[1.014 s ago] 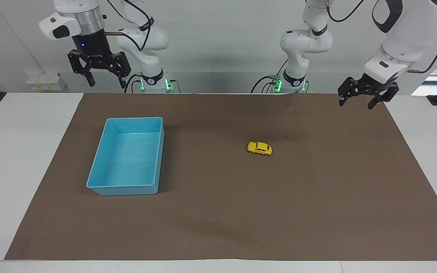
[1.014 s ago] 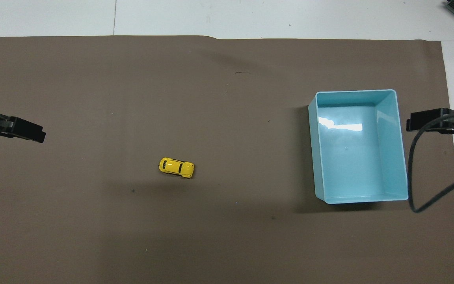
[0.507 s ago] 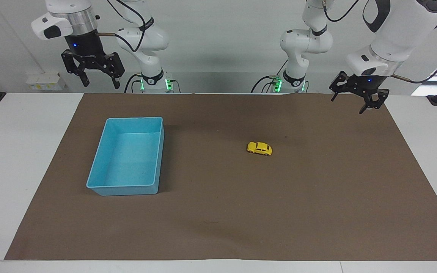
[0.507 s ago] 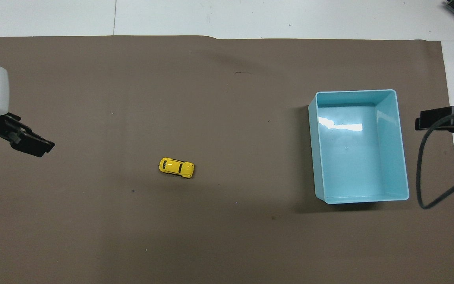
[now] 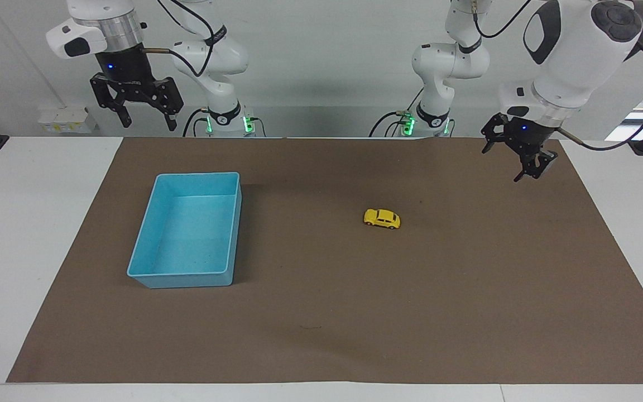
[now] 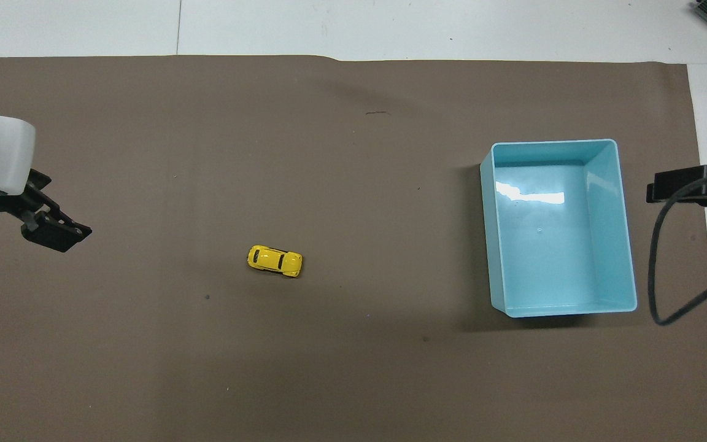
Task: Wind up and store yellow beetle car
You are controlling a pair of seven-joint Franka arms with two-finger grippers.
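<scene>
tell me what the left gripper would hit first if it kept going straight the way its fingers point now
Probably bare brown mat. The left gripper hangs open over the mat's edge at the left arm's end, fingers pointing down with a slight tilt. The yellow beetle car lies well off that line, though depth is hard to judge.

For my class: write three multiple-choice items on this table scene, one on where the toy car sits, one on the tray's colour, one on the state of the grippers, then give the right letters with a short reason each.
1. Where is the car?
A. in the tray
B. on the brown mat
C. in a gripper

2. What colour is the tray?
A. light blue
B. red
C. green

3. What are the grippers doing?
A. both grip the car
B. one is inside the tray
C. both are open and hold nothing

Answers:
1 B: the car stands on the mat, apart from the tray, toward the left arm's end.
2 A: its walls and floor are light blue.
3 C: the left gripper hangs over the mat and the right gripper is raised near its base, both with nothing between their fingers.
</scene>
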